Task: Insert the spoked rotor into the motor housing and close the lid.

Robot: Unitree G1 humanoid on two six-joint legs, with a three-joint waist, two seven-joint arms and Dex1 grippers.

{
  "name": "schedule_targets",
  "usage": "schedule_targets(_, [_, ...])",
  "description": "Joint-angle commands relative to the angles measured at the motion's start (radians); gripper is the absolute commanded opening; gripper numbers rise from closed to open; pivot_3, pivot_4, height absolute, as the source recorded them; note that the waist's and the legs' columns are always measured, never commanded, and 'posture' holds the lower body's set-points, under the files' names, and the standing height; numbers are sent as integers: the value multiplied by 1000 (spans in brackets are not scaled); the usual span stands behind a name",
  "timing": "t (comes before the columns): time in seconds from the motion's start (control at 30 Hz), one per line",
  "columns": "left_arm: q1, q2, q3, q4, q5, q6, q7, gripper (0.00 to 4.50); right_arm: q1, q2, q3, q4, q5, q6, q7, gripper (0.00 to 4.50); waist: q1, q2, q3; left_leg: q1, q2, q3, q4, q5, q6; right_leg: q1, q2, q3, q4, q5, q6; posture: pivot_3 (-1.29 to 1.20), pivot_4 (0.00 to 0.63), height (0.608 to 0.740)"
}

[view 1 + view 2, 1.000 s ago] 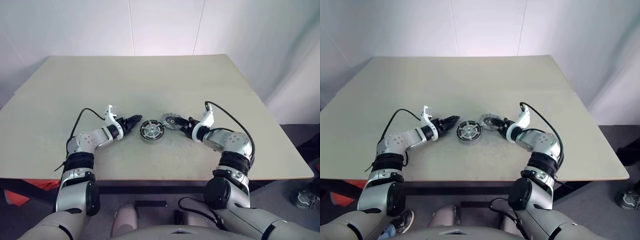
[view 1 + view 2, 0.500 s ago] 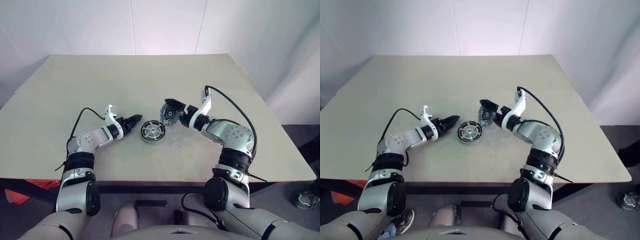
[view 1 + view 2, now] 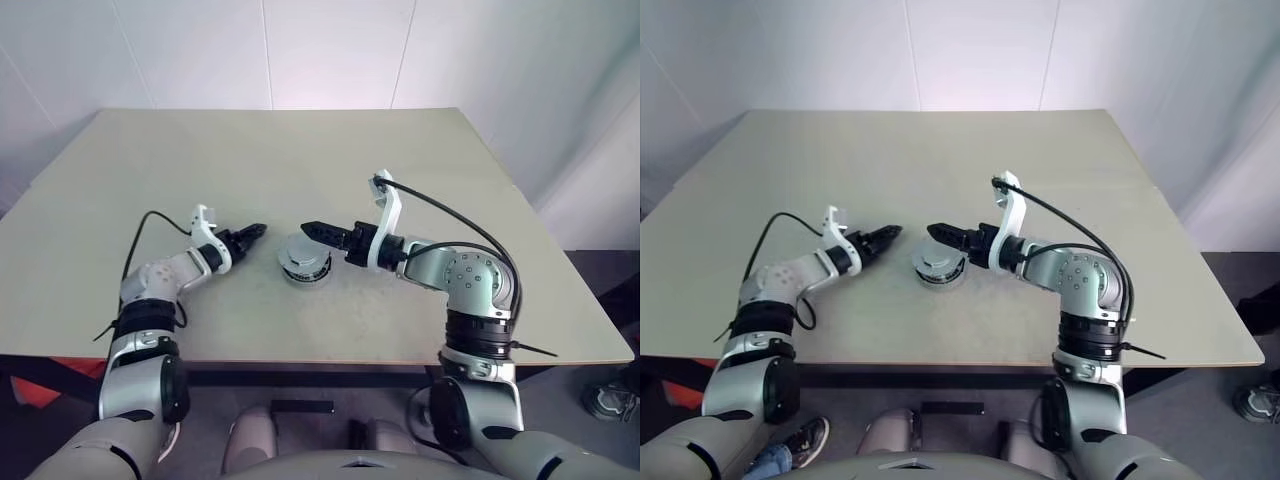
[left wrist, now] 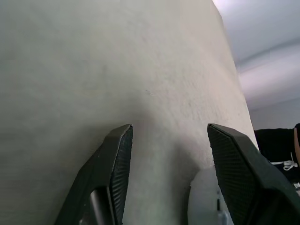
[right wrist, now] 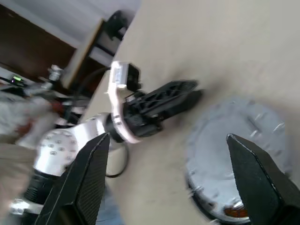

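At the centre of the left eye frame we see the lid lying on top of the housing, on the table. The rotor is hidden; we judge it sits inside under the lid. Our right gripper hovers just right of and above the lid with its fingers spread wide and nothing between them; the right wrist view confirms the gap, with the lid below. Our left gripper sits left of centre, near the housing but apart from it, fingers parted and empty.

What worries us is seating. From here we cannot tell whether the lid is fully down or riding tilted on the rim. If it is skewed, a downward press could jam it, and a sideways brush by either gripper could slide lid and housing across the smooth table.
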State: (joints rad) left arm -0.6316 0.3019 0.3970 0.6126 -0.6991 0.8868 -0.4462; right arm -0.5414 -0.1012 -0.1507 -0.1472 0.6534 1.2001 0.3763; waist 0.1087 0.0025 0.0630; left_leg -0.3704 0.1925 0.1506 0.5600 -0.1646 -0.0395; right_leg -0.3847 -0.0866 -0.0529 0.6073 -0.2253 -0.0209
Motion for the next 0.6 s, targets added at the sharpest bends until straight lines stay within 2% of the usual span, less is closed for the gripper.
schedule_targets(0.03, [-32,13,14,-2,3,-24,-21,2727,21,-73,177,-8,-146,-265,100,4455,4,0,0,0,0,0,0,0,0,0,0,0,0,0,1,0,0,740])
schedule_targets(0.27, [-18,-17,-5,-26,12,-26,-17,2727,28,-168,424,252,-467,-746,182,4455,16,0,0,-2,-1,0,2,0,0,0,0,0,1,-2,-3,0,0,740])
schedule_targets(0.4, [-17,-11,-6,-25,20,-24,-22,2727,17,-139,419,330,-480,-804,207,4455,15,-1,0,-3,-1,1,3,0,0,0,0,0,1,-2,-4,0,0,740])
schedule_targets(0.6, [-12,3,-2,-19,25,-23,-26,2727,28,-121,419,325,-498,-808,227,4455,14,-1,0,-3,-1,1,4,-1,2,0,0,-1,1,-2,-4,0,0,740])
